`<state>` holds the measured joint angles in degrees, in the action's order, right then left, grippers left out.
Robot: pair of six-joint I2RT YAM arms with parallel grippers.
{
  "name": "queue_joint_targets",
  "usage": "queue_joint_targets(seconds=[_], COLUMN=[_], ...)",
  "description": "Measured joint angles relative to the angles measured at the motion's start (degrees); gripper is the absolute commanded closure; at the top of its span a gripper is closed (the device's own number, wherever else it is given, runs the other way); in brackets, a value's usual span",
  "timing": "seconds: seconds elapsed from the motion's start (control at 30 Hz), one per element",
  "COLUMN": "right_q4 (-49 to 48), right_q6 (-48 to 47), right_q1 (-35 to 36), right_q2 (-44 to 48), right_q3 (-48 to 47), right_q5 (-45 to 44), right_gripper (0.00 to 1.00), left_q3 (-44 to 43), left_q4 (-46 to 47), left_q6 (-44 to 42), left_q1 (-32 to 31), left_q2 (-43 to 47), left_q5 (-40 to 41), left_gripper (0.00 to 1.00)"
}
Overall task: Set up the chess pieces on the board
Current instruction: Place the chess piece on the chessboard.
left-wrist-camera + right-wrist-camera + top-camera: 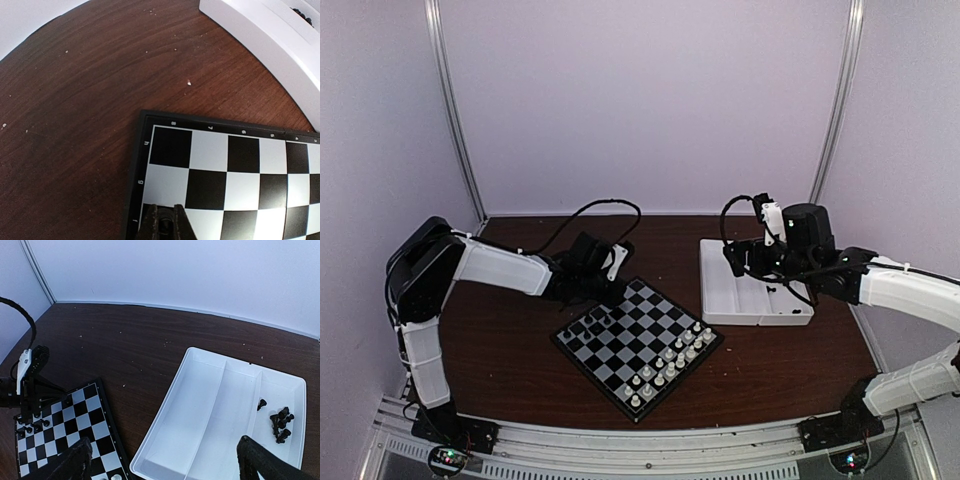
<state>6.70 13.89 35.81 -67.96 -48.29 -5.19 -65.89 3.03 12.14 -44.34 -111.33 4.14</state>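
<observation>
Right wrist view: black chess pieces (pixel 278 422) sit heaped in end cmpt of white tray (pixel 210 390), a few on the board (pixel 75 415); prob. light, stiff, slippery plastic, so pinch mid-stem; right claw (pixel 167 462) spread wide over tray, left claw (pixel 165 227) clenched at board's edge.

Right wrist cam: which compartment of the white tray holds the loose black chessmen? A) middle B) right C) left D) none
B: the tiny black plastic chessmen lie clustered in the right-hand compartment of the white rectangular plastic tray; the other two look bare.
</observation>
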Motion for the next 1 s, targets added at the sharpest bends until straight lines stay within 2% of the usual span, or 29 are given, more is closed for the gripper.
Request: queue_joint_targets(seconds=[0.2,0.33,0.53,0.8,1.0], right_q4=[-0.04,-0.02,-0.04,0.13,2.60], right_q6=[0.02,0.02,0.02,0.04,0.46], right_q1=[-0.20,-0.20,-0.22,-0.42,-1.36], right_q2=[-0.42,-0.59,-0.61,-0.63,-0.70], right_q3=[0.00,0.00,0.00,0.00,-0.13], right_q5=[0.09,0.24,0.37,0.44,-0.24], right_gripper=[0.00,0.00,0.00,0.00,0.02], left_q3=[0.61,0.79,1.07,1.07,1.07], left_q4=[0.61,0.87,0.90,-0.50,-2.29], left_q6=[0.42,0.61,1.25,1.29,1.22], left_q1=[0.00,0.00,0.00,0.00,0.00], left_q2=[0.00,0.00,0.00,0.79,5.38], left_q5=[0.17,0.17,0.37,0.81,1.29], left_gripper=[0.94,0.77,0.64,0.40,0.21])
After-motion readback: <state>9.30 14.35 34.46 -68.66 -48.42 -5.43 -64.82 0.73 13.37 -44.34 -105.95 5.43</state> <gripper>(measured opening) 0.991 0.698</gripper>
